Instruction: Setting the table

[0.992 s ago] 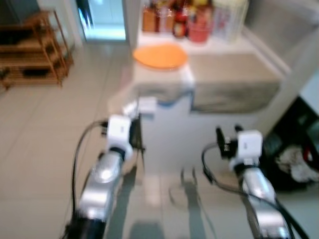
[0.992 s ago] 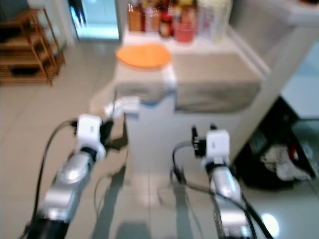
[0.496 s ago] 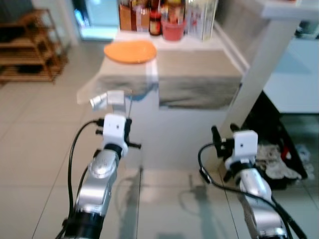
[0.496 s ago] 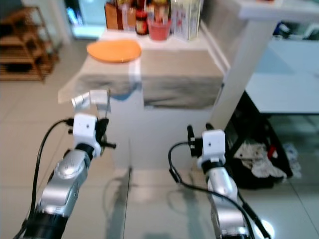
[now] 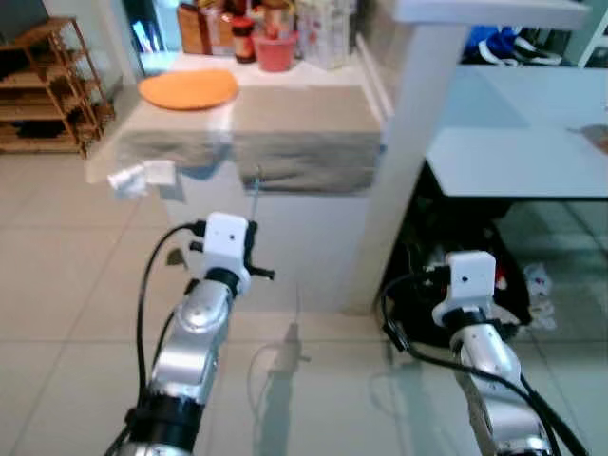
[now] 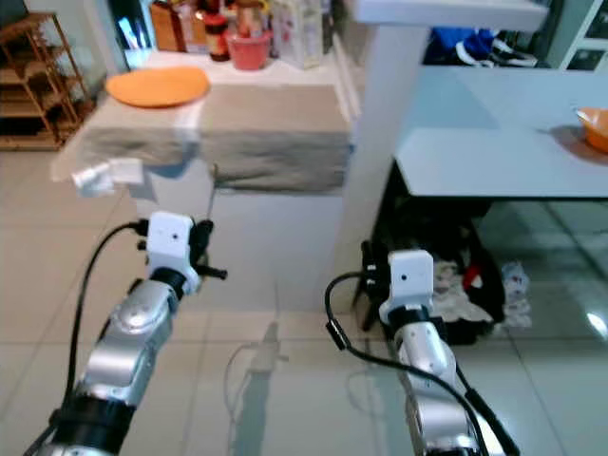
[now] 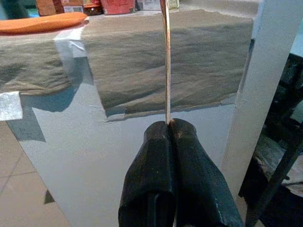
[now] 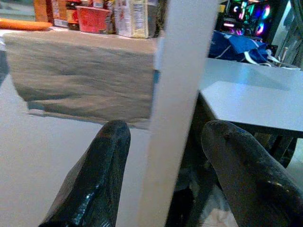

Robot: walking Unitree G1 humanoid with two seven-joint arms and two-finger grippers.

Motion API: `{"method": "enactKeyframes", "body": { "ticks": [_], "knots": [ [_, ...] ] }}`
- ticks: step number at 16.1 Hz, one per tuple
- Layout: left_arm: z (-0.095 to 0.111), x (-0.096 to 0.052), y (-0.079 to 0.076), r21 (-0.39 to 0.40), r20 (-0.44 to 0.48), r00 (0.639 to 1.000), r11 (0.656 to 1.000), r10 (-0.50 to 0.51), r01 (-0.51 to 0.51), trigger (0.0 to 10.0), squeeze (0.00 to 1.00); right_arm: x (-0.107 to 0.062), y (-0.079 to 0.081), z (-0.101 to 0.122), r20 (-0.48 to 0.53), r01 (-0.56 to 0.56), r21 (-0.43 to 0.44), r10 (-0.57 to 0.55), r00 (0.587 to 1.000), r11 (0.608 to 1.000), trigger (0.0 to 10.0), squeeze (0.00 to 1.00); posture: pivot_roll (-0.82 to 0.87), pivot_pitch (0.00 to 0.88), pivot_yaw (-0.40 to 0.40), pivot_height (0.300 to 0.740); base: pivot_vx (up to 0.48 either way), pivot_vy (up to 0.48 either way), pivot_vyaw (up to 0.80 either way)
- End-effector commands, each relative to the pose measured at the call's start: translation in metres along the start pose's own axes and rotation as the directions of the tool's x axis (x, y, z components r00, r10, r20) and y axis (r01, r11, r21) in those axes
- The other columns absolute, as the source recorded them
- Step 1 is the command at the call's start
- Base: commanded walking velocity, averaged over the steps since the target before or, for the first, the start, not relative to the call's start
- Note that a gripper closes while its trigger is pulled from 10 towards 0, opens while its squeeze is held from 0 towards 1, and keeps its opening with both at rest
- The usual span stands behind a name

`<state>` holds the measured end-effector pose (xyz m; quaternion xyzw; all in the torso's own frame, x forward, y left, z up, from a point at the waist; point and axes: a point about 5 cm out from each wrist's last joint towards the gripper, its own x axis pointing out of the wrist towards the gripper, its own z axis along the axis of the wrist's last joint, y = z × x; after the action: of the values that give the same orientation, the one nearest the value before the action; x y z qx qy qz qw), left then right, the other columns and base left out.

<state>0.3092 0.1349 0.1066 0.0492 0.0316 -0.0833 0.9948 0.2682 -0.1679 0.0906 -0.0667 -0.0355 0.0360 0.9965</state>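
My left gripper (image 7: 169, 124) is shut on a thin metal utensil (image 7: 165, 61) that stands straight up from the fingertips; its top end runs out of the left wrist view. In the head views the utensil (image 5: 256, 193) rises in front of a counter (image 5: 296, 114) draped with a grey-brown cloth. My right gripper (image 8: 165, 127) is open with nothing in it and faces a white pillar (image 5: 399, 161). An orange plate (image 5: 188, 89) lies on the counter's far left. To the right is a white table (image 5: 532, 161) carrying an orange bowl (image 6: 597, 127) well short of its far edge.
Bottles, boxes and a red tub (image 5: 274, 52) line the back of the counter. A wooden shelf (image 5: 47, 85) stands at the far left. Dark chair legs and cloths (image 6: 470, 271) crowd the space under the white table. The floor before me is light tile (image 5: 66, 313).
The camera has swung to the right: the counter and orange plate slid left and the white table and pillar came into view. The left gripper still holds the utensil.
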Motion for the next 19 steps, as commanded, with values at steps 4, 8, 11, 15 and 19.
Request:
{"method": "enactKeyframes", "body": {
  "ticks": [4,8,11,15,19],
  "knots": [
    [-0.0011,0.0044,-0.0091,-0.003,-0.008,1.000,1.000,-0.025,0.025,0.0,0.00,-0.0017,-0.0052,0.0006,0.004,0.010,-0.022,-0.010,1.000,1.000,10.0,0.00,-0.01,0.000,0.027,0.740,0.000,-0.470,0.00],
    [-0.0011,0.0091,-0.0095,0.013,-0.014,1.000,1.000,-0.023,0.023,0.0,0.00,-0.0023,-0.0047,0.0011,0.009,0.006,-0.025,-0.006,1.000,1.000,10.0,0.00,-0.01,0.000,0.030,0.740,0.000,-0.469,0.00],
    [-0.0010,0.0108,-0.0100,0.018,-0.016,1.000,1.000,-0.023,0.024,0.0,0.00,-0.0032,-0.0045,0.0005,0.008,0.004,-0.027,-0.004,1.000,1.000,10.0,0.00,-0.01,0.000,0.030,0.740,0.000,-0.453,0.00],
    [0.0002,0.0118,-0.0120,0.041,-0.006,0.999,0.999,-0.033,0.033,0.0,0.00,-0.0034,-0.0041,0.0003,0.006,0.004,-0.025,-0.004,1.000,1.000,10.0,0.00,-0.01,0.000,0.032,0.740,0.000,-0.109,0.00],
    [0.0055,0.0110,-0.0172,0.052,0.040,0.997,0.997,-0.063,0.061,0.0,0.00,-0.0033,-0.0046,-0.0005,0.001,0.004,-0.026,-0.004,1.000,1.000,10.0,0.00,-0.02,0.000,0.031,0.740,0.000,0.000,0.00]
  ]
}}
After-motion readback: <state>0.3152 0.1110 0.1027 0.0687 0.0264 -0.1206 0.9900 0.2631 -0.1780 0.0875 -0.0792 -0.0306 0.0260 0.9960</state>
